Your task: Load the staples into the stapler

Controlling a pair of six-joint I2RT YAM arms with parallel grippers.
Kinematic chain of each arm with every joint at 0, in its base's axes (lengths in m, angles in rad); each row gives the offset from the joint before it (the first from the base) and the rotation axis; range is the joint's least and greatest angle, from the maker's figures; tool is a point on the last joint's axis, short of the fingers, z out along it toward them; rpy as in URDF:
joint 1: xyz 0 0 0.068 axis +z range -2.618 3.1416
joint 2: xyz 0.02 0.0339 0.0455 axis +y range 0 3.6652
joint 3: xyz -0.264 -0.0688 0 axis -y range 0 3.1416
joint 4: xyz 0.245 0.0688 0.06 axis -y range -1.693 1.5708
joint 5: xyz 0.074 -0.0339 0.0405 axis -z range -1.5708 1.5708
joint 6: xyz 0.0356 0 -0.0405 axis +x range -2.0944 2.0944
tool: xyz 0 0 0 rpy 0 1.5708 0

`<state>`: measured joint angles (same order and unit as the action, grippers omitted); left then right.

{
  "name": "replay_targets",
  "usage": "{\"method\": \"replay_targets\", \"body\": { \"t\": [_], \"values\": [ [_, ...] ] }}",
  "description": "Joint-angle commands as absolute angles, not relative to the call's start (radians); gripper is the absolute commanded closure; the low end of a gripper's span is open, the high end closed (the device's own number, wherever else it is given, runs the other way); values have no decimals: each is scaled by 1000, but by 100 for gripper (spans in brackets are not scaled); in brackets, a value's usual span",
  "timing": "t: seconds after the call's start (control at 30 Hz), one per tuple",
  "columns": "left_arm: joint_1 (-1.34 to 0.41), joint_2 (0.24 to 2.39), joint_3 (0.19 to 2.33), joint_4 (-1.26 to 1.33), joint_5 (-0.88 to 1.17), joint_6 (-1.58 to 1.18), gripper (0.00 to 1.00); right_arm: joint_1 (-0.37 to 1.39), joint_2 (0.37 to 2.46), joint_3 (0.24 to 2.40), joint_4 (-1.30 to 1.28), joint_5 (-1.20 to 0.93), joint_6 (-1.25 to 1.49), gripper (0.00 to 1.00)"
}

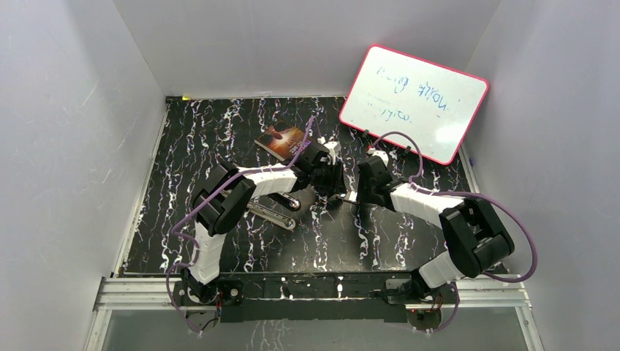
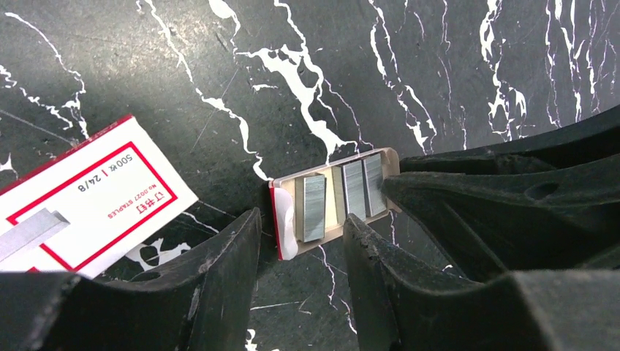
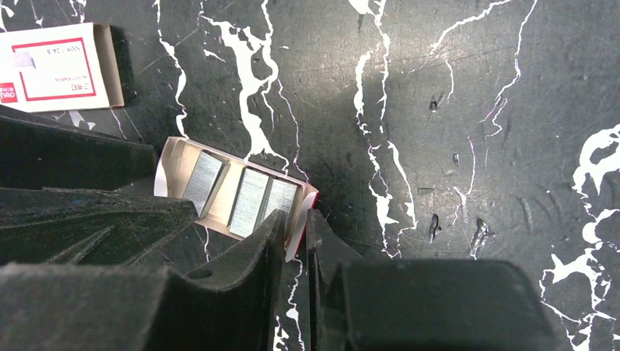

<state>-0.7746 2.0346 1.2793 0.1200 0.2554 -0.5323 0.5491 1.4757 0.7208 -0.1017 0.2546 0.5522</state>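
While the marbled table [image 1: 183,183] carries the stapler [image 1: 272,213] beside the left arm, we see the left gripper [image 2: 301,218] with jaws apart, the right gripper [image 3: 295,219] pinched on the red end of the tray [image 3: 175,157], the box [image 2: 95,197] lying nearby, and the staples [image 3: 252,203] resting as three strips inside that tray.

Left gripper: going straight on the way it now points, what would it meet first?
The staple tray, lying just ahead of the left gripper, its red end between the open jaws; height above it is unclear.
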Motion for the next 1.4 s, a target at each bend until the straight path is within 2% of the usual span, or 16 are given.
{"method": "replay_targets", "body": {
  "t": [0.0, 0.3, 0.63, 1.37],
  "values": [
    [-778, 2054, 1317, 110, 295, -527, 56, 543, 1484, 701, -68, 260, 566, 74],
    [-778, 2075, 1343, 60, 259, -487, 55, 543, 1486, 700, -69, 269, 566, 74],
    [-778, 2057, 1352, -33, 143, -420, 71, 542, 1492, 700, -66, 267, 566, 74],
    [-776, 2005, 1330, -54, 72, -392, 80, 543, 1499, 703, -63, 267, 563, 74]
  ]
}}
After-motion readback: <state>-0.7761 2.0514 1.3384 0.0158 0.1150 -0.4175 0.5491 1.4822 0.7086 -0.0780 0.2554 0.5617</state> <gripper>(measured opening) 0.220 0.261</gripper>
